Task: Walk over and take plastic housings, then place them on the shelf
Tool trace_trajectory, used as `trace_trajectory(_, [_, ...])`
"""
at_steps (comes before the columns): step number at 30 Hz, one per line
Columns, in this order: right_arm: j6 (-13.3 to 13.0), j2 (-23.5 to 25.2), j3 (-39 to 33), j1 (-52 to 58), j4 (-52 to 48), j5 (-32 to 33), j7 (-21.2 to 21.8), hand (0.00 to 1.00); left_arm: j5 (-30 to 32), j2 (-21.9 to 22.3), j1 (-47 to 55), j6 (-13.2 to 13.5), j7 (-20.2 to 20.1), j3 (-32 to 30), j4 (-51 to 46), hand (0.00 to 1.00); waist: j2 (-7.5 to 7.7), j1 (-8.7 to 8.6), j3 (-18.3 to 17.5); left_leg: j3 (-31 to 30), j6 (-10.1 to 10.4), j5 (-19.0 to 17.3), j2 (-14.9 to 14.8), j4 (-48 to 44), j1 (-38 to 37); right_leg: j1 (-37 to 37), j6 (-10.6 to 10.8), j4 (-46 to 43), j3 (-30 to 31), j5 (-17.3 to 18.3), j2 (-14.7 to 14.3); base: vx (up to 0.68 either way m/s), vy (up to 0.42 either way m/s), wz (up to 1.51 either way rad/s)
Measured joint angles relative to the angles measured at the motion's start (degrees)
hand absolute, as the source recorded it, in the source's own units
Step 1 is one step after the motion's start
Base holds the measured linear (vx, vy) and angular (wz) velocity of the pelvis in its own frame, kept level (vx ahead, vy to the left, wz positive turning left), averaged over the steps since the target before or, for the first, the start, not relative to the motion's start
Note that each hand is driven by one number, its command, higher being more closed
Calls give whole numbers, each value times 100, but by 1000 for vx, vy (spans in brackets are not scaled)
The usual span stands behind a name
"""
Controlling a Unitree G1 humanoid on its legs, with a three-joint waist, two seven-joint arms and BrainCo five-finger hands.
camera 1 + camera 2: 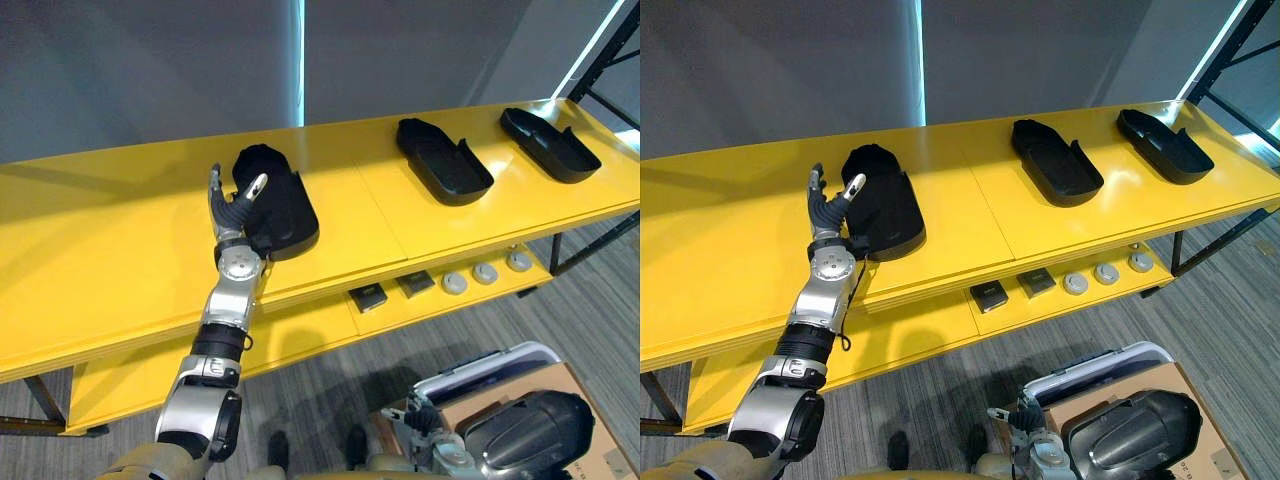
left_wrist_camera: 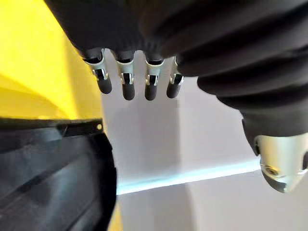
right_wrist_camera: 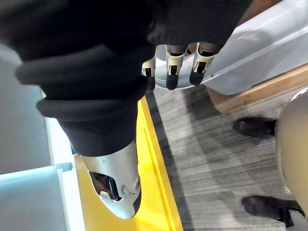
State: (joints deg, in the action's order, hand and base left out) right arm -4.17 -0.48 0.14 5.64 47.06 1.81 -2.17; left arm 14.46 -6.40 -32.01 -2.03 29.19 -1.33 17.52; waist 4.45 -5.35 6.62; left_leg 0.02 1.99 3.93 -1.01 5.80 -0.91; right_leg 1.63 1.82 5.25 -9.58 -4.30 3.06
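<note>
Black plastic housing [image 1: 285, 210] — smooth, rounded — lies on the yellow shelf [image 1: 110, 240], left robot hand [image 1: 231, 213] splayed beside it.

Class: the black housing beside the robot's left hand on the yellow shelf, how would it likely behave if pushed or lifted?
The black housing looks like a moulded shell, probably stiff. The middle housing shows a hollow inside, so both are likely light. Low on the smooth yellow shelf, it should slide rather than tip.

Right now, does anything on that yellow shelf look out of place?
Nothing spilled or broken. The left housing by the left hand seems hollow side up; the middle housing and right housing lie hollow side up.
</note>
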Motion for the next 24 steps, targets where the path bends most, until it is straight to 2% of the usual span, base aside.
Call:
trace_trajectory(3, [-53,0,48,67,174,14,1,0,425,188,369,-1,21,298,-868,0,-16,48,3,-31,4,-5,-12,4,8,1,6,-10,-13,14,19,-26,3,4])
trace_trajectory(4, [-84,-29,44,125,173,41,-6,0,632,310,632,19,26,488,-1301,100,-31,88,1,-35,15,-13,-13,4,8,-1,22,-23,-14,29,27,-4,0,4])
trace_trajectory(6, [-101,-50,44,183,182,43,-11,0,748,418,866,35,9,662,-1577,100,-41,135,-4,-53,29,-24,-11,4,7,-4,41,-53,-25,56,34,-4,0,5])
trace_trajectory(9, [-110,-66,42,233,200,44,-15,0,886,459,1399,252,-86,1080,-1790,100,-54,168,-11,-77,-1,-3,-1,5,-6,-12,40,-131,-58,97,42,-8,0,5])
trace_trajectory(12, [-113,-65,44,237,200,43,-15,0,885,413,1901,377,-425,1371,-1784,100,-54,185,-11,-46,-2,-2,-3,6,-42,12,42,-131,-32,98,13,-23,-7,-4])
trace_trajectory(15, [-112,-81,45,263,200,40,-15,0,913,403,2209,476,-715,1553,-1690,100,-54,287,-12,7,-1,-3,-8,7,-51,6,69,-119,12,115,10,-35,0,-6])
trace_trajectory(21, [-112,-100,55,234,199,38,-16,0,916,396,2349,526,-1044,1750,-1254,100,-81,304,-50,9,25,-27,-7,10,23,-60,85,-95,9,124,18,-18,0,1])
trace_trajectory(24, [-110,-104,83,214,199,38,-18,0,916,395,2368,525,-1081,1774,-1201,100,-80,302,-51,13,25,-27,-7,9,63,-91,95,-71,12,117,18,0,0,0])
